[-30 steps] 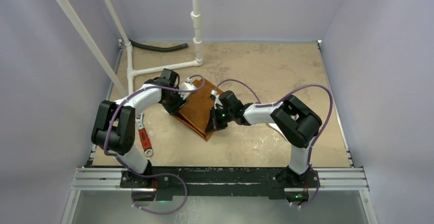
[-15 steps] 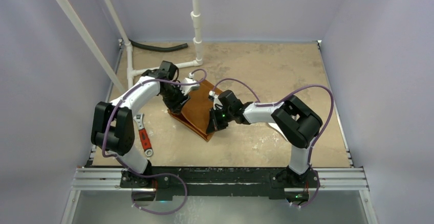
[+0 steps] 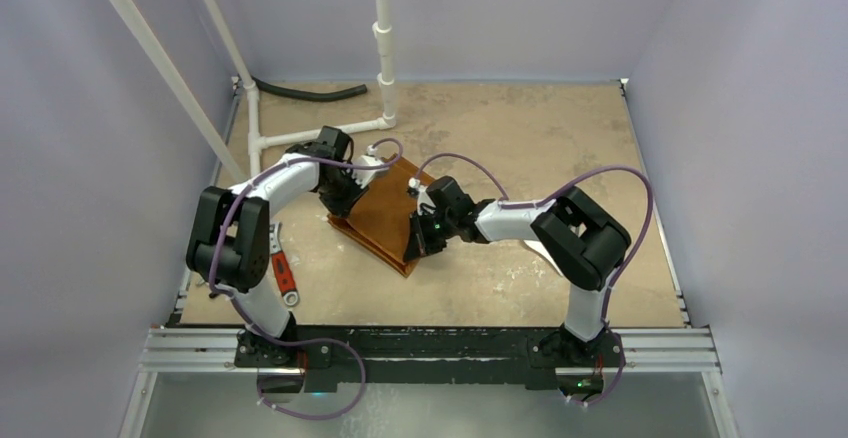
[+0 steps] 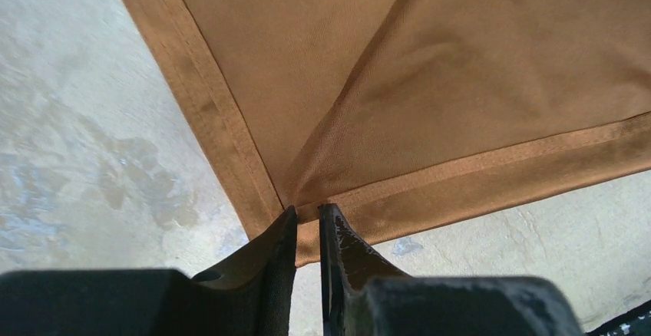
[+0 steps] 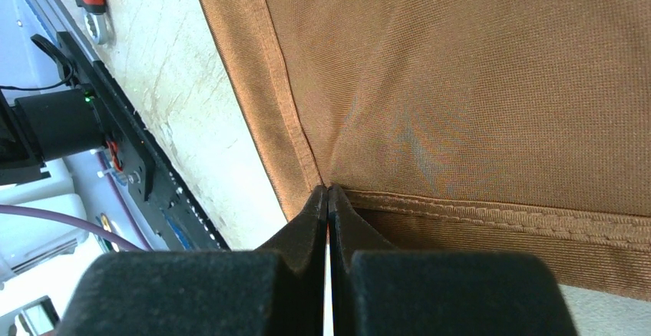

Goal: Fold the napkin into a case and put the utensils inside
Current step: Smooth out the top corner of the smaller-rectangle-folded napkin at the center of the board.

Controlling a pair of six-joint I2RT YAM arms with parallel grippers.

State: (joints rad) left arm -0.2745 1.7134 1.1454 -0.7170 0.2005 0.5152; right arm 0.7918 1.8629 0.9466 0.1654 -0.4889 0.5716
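Cloth-tip hold: pinches napkin (image 3: 385, 213) hem corner in right gripper (image 5: 328, 191), left gripper slightly open over its corner; risks slipping under uneven pull.

Pipes (image 3: 383, 58) far left; open tabletop (image 3: 560, 128) right

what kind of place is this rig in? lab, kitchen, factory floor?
Most likely a lab test cell: plain lilac walls boxing in a tan table, two arms bolted to an aluminium rail, white PVC piping.
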